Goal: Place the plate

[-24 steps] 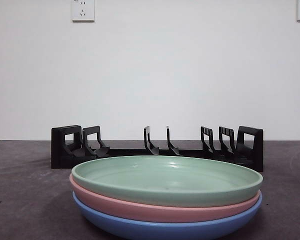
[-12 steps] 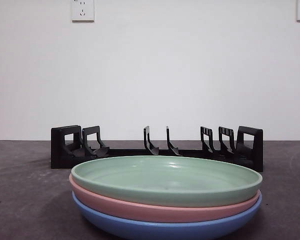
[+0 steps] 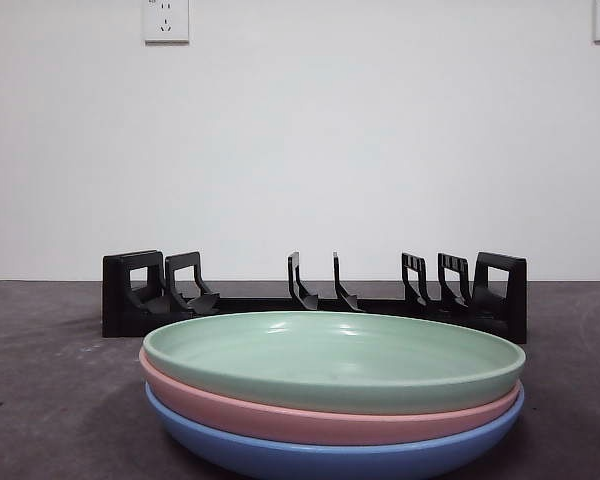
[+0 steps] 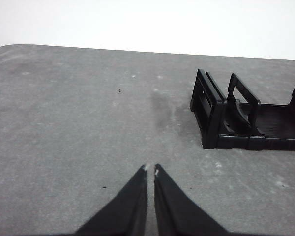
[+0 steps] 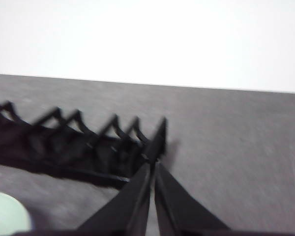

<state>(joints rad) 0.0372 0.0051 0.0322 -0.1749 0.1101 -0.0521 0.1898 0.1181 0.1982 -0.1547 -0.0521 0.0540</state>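
- Green plate (image 3: 332, 360) tops the pink and blue stack, at 6 o'clock from the black rack (image 3: 315, 295).
- Left gripper (image 4: 150, 170) and right gripper (image 5: 152, 164): jaws pressed together, empty.
- Step: pre-grasp. Next move likely requires spreading jaws at the plate rim.

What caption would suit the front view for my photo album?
Three stacked plates, green plate on pink plate on blue plate, wait before an empty black rack on the grey table.

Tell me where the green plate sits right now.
In the front view the green plate sits low and centered, topping a stack on the pink plate and blue plate, in front of the black rack.
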